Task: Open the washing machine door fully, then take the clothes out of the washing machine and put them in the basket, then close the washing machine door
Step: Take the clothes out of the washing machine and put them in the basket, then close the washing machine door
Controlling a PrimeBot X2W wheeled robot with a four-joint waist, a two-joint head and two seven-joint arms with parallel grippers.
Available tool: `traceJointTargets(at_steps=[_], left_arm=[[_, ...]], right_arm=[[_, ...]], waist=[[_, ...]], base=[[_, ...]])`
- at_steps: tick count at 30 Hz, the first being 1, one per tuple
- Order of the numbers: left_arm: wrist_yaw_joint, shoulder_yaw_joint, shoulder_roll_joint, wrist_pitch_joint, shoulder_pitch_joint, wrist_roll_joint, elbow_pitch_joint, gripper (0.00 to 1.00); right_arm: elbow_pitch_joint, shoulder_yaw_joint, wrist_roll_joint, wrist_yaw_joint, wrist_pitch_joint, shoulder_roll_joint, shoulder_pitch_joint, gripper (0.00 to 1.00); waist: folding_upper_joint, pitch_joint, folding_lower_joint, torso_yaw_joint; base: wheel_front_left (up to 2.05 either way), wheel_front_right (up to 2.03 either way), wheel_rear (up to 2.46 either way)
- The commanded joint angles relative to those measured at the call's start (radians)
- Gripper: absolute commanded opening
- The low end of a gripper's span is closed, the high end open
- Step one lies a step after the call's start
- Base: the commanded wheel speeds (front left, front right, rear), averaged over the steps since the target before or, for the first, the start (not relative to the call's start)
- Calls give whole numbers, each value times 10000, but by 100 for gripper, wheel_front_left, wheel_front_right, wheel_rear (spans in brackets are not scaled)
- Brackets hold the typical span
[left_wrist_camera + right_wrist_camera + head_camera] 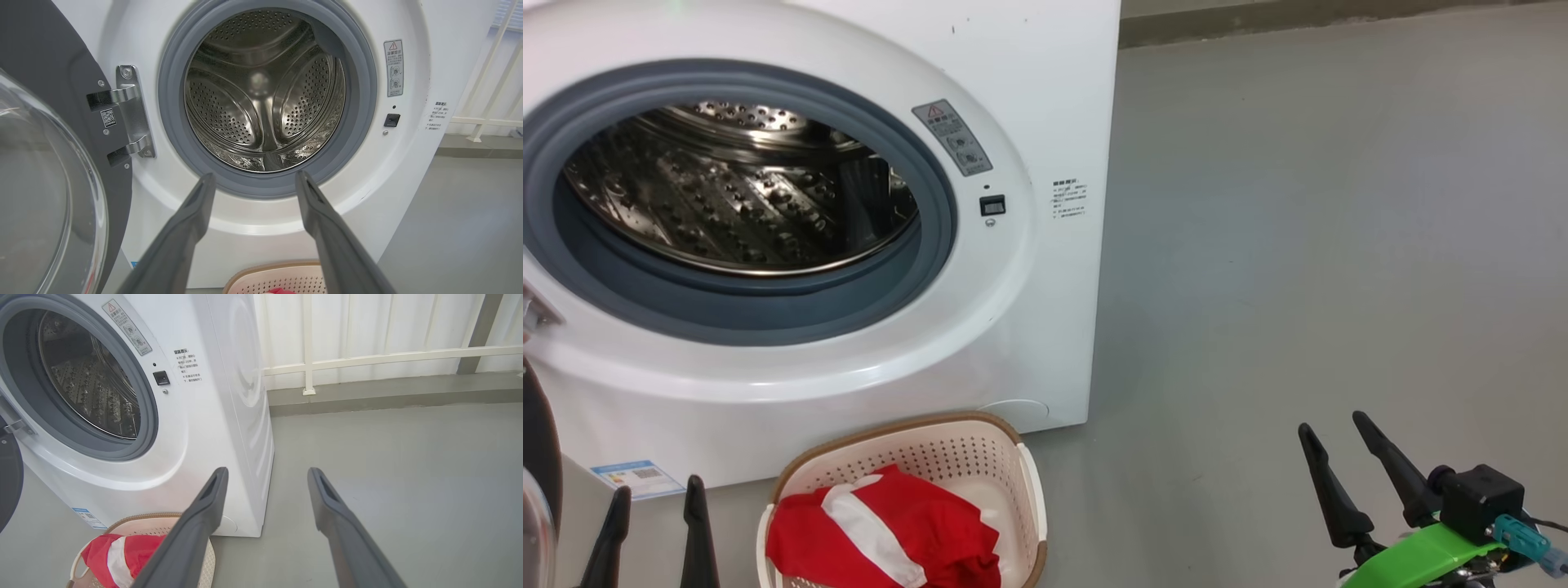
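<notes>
The clothes (pixel 882 523) lie in the basket (pixel 964 461) at six o'clock below the washing machine (pixel 1045 122), whose door (pixel 41 53) stands open at nine; left gripper (pixel 658 487) and right gripper (pixel 1333 423) gape, empty

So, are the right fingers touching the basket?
Apart. The head view shows bare floor between the right fingers and the basket.

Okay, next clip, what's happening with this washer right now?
A two-armed robot is unloading a washing machine. The washing machine door stands open, the steel drum looks empty, and the red clothes lie in the basket on the floor. The left gripper and right gripper are open, holding nothing. Only closing the door remains.
</notes>
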Motion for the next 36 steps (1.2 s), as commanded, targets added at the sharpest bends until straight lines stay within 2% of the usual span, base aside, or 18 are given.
traceJointTargets(at_steps=[1, 36], left_arm=[[-28, 351, 104, -124, -125, 109, -312, 100], [-28, 116, 94, -124, -311, -53, -297, 100]], right_arm=[[-255, 183, 98, 16, -117, -192, 22, 100], [-378, 44, 5, 16, -117, -85, -133, 100]], waist=[[0, -38, 0, -30], [0, 146, 0, 73]], base=[[0, 0, 0], [0, 0, 0]])
